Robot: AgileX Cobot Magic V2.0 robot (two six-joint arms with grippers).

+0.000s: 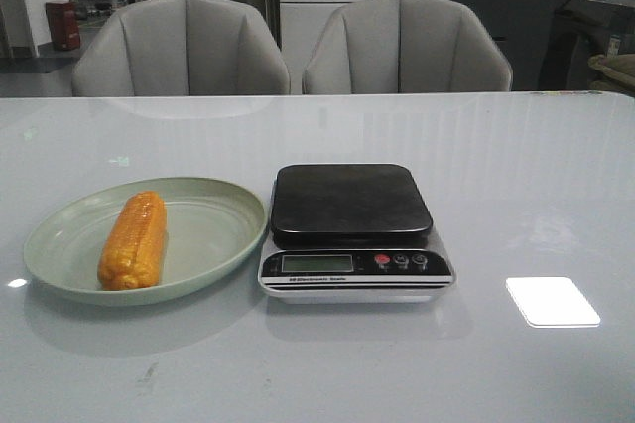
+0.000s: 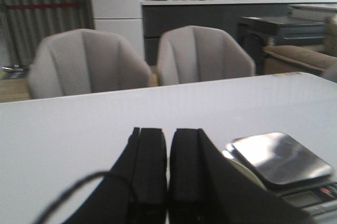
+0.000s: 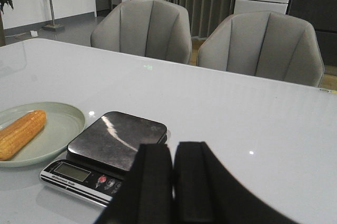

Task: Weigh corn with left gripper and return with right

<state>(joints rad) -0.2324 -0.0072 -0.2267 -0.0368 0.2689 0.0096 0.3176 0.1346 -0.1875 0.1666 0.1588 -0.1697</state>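
The white table [image 1: 516,175] fills the front view from near edge to far edge, with two grey chairs [image 1: 184,46] standing behind its far edge. A bright patch of reflected light [image 1: 552,301] lies toward the near right corner. A pale green plate [image 1: 213,219] sits left of centre, toward the near edge. Just beside it on the right, almost touching its rim, stands the scale [image 1: 355,231], its black platform [image 1: 349,203] bare and its display and buttons facing the near edge. The corn [image 1: 134,239] lies flat in the plate's left half, its length running from the near edge toward the far edge, well apart from the scale.

Neither arm shows in the front view. In its wrist view the left gripper [image 2: 167,182] hangs above the table with its two black fingers pressed together on nothing. The right gripper [image 3: 172,182] is likewise clenched and empty, raised above the table near the scale's right side.
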